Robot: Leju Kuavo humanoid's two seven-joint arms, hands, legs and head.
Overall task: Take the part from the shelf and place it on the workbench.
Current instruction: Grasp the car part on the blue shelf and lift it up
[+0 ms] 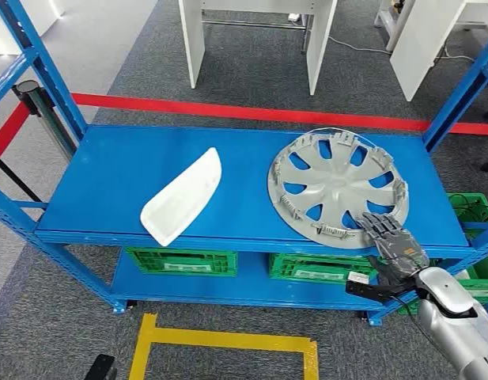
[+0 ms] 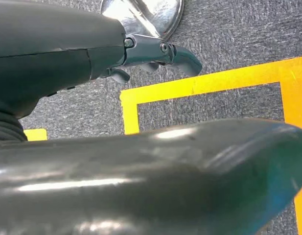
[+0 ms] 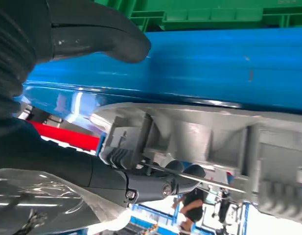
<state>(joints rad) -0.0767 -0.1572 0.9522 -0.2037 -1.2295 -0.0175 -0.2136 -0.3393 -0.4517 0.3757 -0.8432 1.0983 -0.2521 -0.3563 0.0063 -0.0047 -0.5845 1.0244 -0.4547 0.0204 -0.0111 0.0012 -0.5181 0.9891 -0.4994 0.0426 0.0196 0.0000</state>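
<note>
**Inspector:** Your part, the grey wheel cover (image 1: 337, 186), lies flat on the right half of the blue shelf's (image 1: 110, 178) top deck, ribbed inner face up, its near rim at the deck's front edge.

**Operator:** And the right robot hand?

**Inspector:** Your right robot hand (image 1: 391, 240) is at that near rim. In the head view its dark fingers (image 1: 378, 226) lie on top of the rim; in the right wrist view fingers reach among the clips on the cover's inner face (image 3: 201, 142) while the thumb (image 3: 104, 34) sits against the blue deck edge. I cannot tell whether it has closed on the rim or merely rests there.

**Operator:** The left one?

**Inspector:** Your left robot hand (image 2: 156, 51) hangs over grey carpet and yellow floor tape (image 2: 201, 85), holding nothing; whether its fingers are spread or curled I cannot tell.

**Operator:** What else is on the shelf?

**Inspector:** A white curved panel (image 1: 183, 198) lies on the left half of the same deck, well apart from the cover. Green crates (image 1: 181, 261) stand on the lower deck. Red tape (image 1: 229, 111) crosses the floor behind the shelf.
</note>
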